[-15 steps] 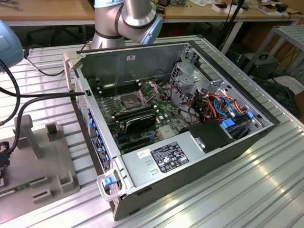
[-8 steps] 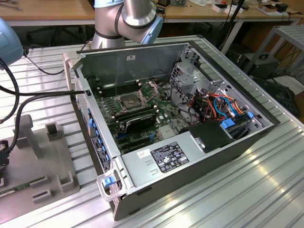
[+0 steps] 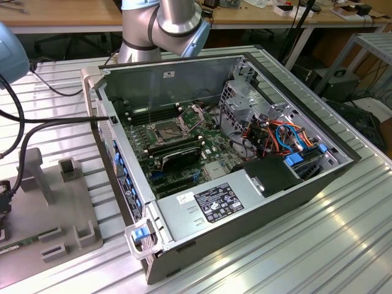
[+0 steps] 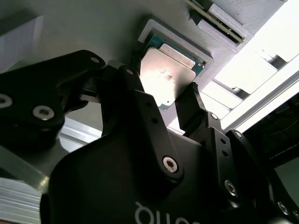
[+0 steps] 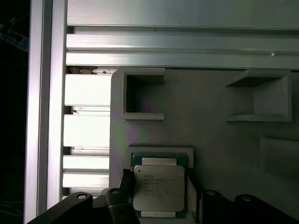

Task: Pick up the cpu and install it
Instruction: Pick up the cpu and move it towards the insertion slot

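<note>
Black gripper [image 4: 164, 77] astride silver-grey square cpu [image 5: 159, 189] in grey pocket [image 5: 161, 150]; jaws' clamp: cannot tell. Risk: skewed pinch wedging chip against rim.

Ribbed alu table [image 3: 318, 245] in front, wooden desks [image 3: 61, 12] at back, metal rack [image 3: 375, 44] at exterior view's right.

The cpu [image 5: 159, 189] sits hemmed by a raised rim [image 5: 161, 150]. In the exterior view, centre frame, you can reach the socket [image 3: 168, 130] from above; memory sticks [image 3: 177, 150] stand just beside it.
</note>
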You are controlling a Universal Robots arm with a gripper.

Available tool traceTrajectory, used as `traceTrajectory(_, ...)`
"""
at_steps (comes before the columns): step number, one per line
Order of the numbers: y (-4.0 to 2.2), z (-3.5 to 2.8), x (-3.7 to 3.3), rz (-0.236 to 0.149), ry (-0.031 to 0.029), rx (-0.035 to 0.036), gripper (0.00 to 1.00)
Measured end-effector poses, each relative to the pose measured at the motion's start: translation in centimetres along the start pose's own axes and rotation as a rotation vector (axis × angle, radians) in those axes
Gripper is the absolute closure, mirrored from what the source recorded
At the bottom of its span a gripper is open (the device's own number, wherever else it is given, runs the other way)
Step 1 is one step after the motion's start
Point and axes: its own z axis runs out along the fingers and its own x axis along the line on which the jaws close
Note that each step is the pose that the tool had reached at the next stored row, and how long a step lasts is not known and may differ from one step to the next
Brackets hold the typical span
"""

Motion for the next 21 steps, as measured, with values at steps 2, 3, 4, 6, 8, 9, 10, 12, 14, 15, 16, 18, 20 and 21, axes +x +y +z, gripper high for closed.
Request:
traceTrajectory(2,0.01,-0.26,0.0,0.0,0.0,0.0,0.45)
traceTrajectory(3,0.03,-0.39,0.0,0.0,-0.0001,-0.0001,0.45)
traceTrajectory(4,0.03,-0.52,0.0,0.0,-0.0001,0.0,0.45)
traceTrajectory(6,0.04,-0.71,0.0,0.0,-0.0001,-0.0001,0.45)
traceTrajectory(8,0.05,-0.89,0.01,0.0,-0.0001,-0.0001,0.45)
traceTrajectory(9,0.06,-1.0,0.01,0.0,-0.0001,-0.0001,0.45)
traceTrajectory(10,0.06,-1.13,0.01,0.0,-0.0001,0.0,0.45)
traceTrajectory(12,0.09,-1.7,0.01,0.0,-0.0001,-0.0001,0.45)
traceTrajectory(14,0.12,-2.17,0.02,0.0,-0.0001,-0.0001,0.45)
traceTrajectory(15,0.13,-2.37,0.02,0.0,-0.0001,-0.0001,0.45)
traceTrajectory(16,0.14,-2.54,0.02,0.0,-0.0001,-0.0001,0.45)
traceTrajectory(18,0.17,-3.2,0.02,0.0,-0.0002,-0.0001,0.45)
traceTrajectory(20,0.2,-3.66,0.03,0.0,-0.0001,-0.0001,0.45)
traceTrajectory(21,0.21,-3.87,0.03,0.0,-0.0001,-0.0001,0.45)
